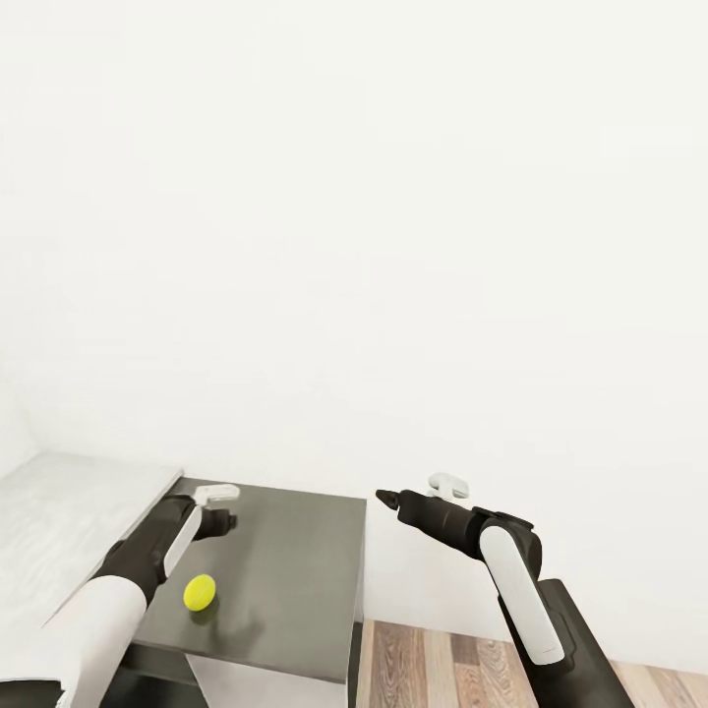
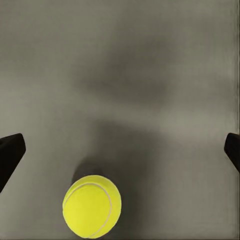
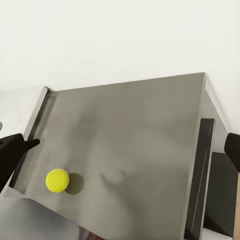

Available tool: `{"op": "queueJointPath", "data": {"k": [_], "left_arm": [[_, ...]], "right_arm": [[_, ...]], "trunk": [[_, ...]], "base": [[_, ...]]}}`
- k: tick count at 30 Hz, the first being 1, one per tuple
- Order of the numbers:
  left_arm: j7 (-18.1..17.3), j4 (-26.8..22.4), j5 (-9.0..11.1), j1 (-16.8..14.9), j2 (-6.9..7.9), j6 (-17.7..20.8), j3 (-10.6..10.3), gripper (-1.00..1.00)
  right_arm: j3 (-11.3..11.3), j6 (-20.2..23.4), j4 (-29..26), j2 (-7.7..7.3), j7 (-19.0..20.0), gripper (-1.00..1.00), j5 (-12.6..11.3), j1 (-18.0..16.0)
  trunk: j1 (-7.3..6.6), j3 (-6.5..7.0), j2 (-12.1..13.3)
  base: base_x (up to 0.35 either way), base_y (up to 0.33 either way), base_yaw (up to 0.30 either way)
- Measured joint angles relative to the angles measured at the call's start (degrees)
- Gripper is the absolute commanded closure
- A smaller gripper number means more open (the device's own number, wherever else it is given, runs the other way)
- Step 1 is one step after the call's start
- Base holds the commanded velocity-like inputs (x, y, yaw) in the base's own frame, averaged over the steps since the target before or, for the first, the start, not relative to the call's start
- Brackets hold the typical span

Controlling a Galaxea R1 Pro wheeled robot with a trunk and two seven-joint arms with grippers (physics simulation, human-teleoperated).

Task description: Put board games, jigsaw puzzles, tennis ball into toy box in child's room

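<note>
The yellow-green tennis ball (image 1: pixel 200 591) lies on the dark grey lower section of the table (image 1: pixel 295 551). My left gripper (image 1: pixel 222 521) hangs over that surface, a little beyond the ball and pointing down. In the left wrist view the tennis ball (image 2: pixel 91 205) sits off-centre, within the span of the open left gripper (image 2: pixel 120 152), whose black fingertips (image 2: pixel 10 155) are spread wide. My right gripper (image 1: pixel 388 499) is open and empty in the air past the table's right edge, facing the tennis ball (image 3: pixel 57 180). The toy box, board games, jigsaw puzzles and bed are out of view.
The table's light grey upper top (image 1: pixel 69 511) adjoins the dark section on the left. A plain white wall (image 1: pixel 393 246) stands right behind the table. Wood-plank floor (image 1: pixel 423 669) shows to the right of the table, below my right arm.
</note>
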Motion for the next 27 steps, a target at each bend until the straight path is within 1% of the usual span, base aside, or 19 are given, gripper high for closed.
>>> {"op": "queueJointPath", "data": {"k": [4, 7, 11, 23, 25, 27], "left_arm": [[-1.5, 0.1, 0.1, 0.0, 0.06, 0.0, -0.1, -1.0], [-1.9, 0.1, 0.1, 0.0, 0.03, 0.0, -0.2, -1.0], [-2.1, 0.1, 0.1, 0.0, 0.01, 0.1, -0.2, -1.0], [-2.1, 0.2, 0.1, 0.0, 0.11, 0.3, 0.0, -1.0], [-2.1, 0.6, 0.1, 0.0, 0.16, 0.3, 0.0, -1.0], [-2.1, 1.9, 0.1, 0.0, 0.28, 0.2, 0.1, -1.0]], "right_arm": [[0.0, 0.0, 0.0, 0.0, 0.0, -1.0, 0.0, 0.0], [0.0, 0.0, 0.0, 0.02, 0.0, -1.0, 0.0, 0.0], [0.0, 0.0, 0.0, 0.04, 0.0, -1.0, 0.0, 0.0], [0.0, 0.0, 0.0, 0.04, 0.0, -1.0, 0.0, 0.0], [0.0, 0.0, 0.0, 0.04, 0.0, -1.0, 0.0, 0.0], [0.0, 0.0, 0.0, 0.03, 0.0, -1.0, 0.0, 0.0]], "trunk": [[0.02, 0.0, 0.0], [0.03, 0.0, 0.0], [0.01, 0.0, 0.0], [0.0, 0.0, 0.0], [0.0, 0.0, 0.0], [0.0, 0.0, 0.0]], "base": [[-0.087, 0.0, 0.0], [-0.233, 0.0, 0.0], [-0.114, 0.0, 0.0], [-0.014, 0.0, 0.0], [0.0, 0.0, 0.0], [0.0, 0.0, 0.0]]}}
